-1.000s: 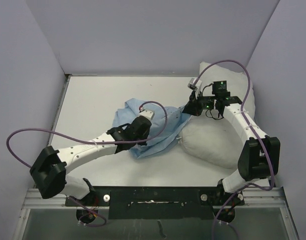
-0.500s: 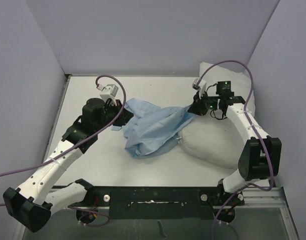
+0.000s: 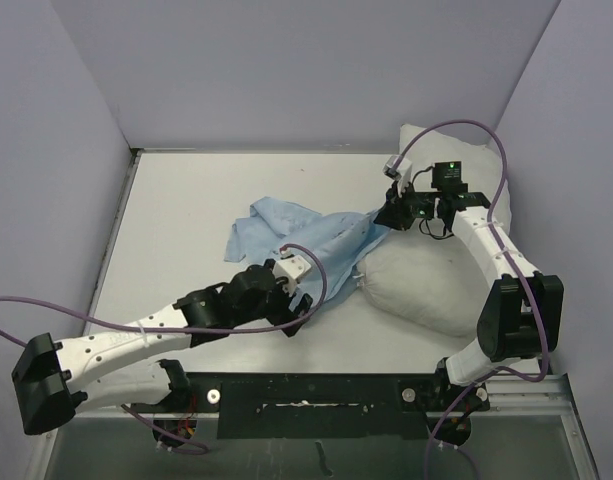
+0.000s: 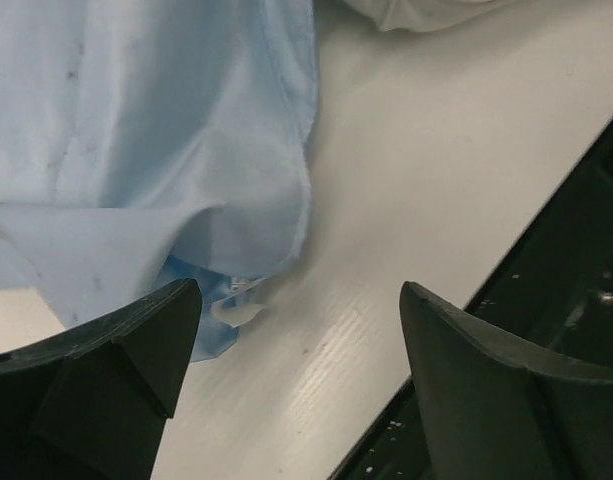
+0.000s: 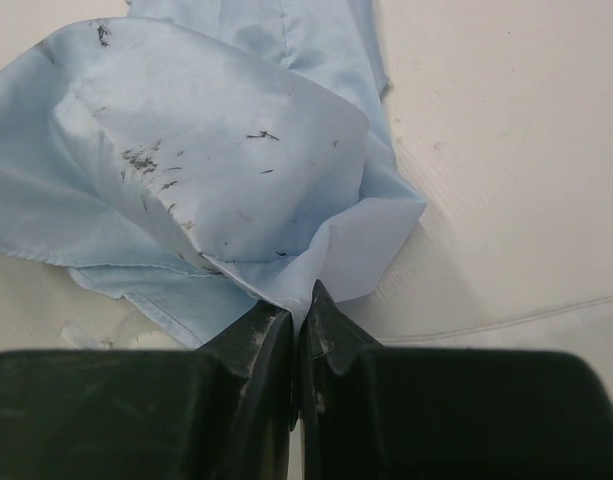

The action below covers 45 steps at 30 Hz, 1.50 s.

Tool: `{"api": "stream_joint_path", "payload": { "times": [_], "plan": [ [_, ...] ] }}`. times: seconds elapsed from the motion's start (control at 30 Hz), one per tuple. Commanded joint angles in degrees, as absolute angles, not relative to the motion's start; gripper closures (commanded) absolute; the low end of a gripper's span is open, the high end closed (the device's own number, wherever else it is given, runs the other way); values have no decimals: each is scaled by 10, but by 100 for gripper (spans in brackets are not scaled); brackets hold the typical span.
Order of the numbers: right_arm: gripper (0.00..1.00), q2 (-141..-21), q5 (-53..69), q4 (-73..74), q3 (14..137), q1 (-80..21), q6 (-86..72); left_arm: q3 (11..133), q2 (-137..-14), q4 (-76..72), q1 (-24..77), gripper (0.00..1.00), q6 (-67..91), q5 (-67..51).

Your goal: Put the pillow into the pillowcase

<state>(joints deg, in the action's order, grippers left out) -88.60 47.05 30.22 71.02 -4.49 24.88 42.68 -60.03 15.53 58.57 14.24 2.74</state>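
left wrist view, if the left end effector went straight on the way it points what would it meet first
Most likely the bare table, right beside the loose edge of the pillowcase. The open left end effector frames mostly table; one finger might brush the cloth, though depth is unclear.

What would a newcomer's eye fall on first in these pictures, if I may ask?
The crumpled light-blue pillowcase in the middle draws the eye first, its right edge pinched in the shut right gripper. Beside it on the right lies the plump off-white pillow, not yet inside. The left gripper hovers open over the pillowcase's near edge.
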Motion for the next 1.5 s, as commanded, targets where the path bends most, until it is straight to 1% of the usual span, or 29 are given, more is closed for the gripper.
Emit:
{"api": "stream_joint_path", "payload": {
  "times": [0.0,0.1,0.27,0.3,0.33,0.37,0.4,0.43,0.5,0.53,0.63,0.73,0.77,0.9,1.07,1.2,1.3,1.4,1.47],
  "plan": [
    [96,-876,495,292,722,-47,255,431,-620,89,595,20,60,144],
    [96,-876,497,293,722,-47,257,446,-683,81,596,20,79,149],
    [96,-876,501,294,722,-45,258,479,-811,79,596,20,128,227],
    [96,-876,501,294,722,-46,258,488,-828,82,596,23,131,234],
    [96,-876,502,294,722,-46,258,501,-838,89,595,31,131,234],
    [96,-876,503,294,722,-45,258,516,-844,101,594,46,131,235],
    [96,-876,504,295,722,-46,258,532,-841,117,593,59,129,241],
    [96,-875,505,295,722,-45,259,548,-832,131,591,67,125,246],
    [97,-875,513,301,725,-44,265,569,-793,142,579,81,119,244],
    [97,-873,519,308,727,-43,270,577,-769,144,565,86,119,229],
    [99,-861,554,349,747,-41,322,586,-688,134,493,99,151,127],
    [99,-839,587,397,780,-41,370,585,-617,122,406,100,198,13],
    [99,-831,593,405,791,-41,377,594,-598,125,381,100,206,-8],
    [100,-810,575,409,841,-41,363,649,-543,153,301,100,215,-42],
    [100,-826,518,421,940,-40,307,731,-536,178,264,100,197,-49],
    [100,-878,441,420,1079,-41,258,817,-559,214,242,100,141,-21],
    [100,-956,415,453,1216,-53,231,884,-589,237,214,100,108,-17],
    [100,-1033,425,479,1330,-101,219,940,-629,257,176,100,86,-24],
    [100,-1074,425,474,1371,-161,229,978,-663,266,137,100,76,-31]
  ]
}}
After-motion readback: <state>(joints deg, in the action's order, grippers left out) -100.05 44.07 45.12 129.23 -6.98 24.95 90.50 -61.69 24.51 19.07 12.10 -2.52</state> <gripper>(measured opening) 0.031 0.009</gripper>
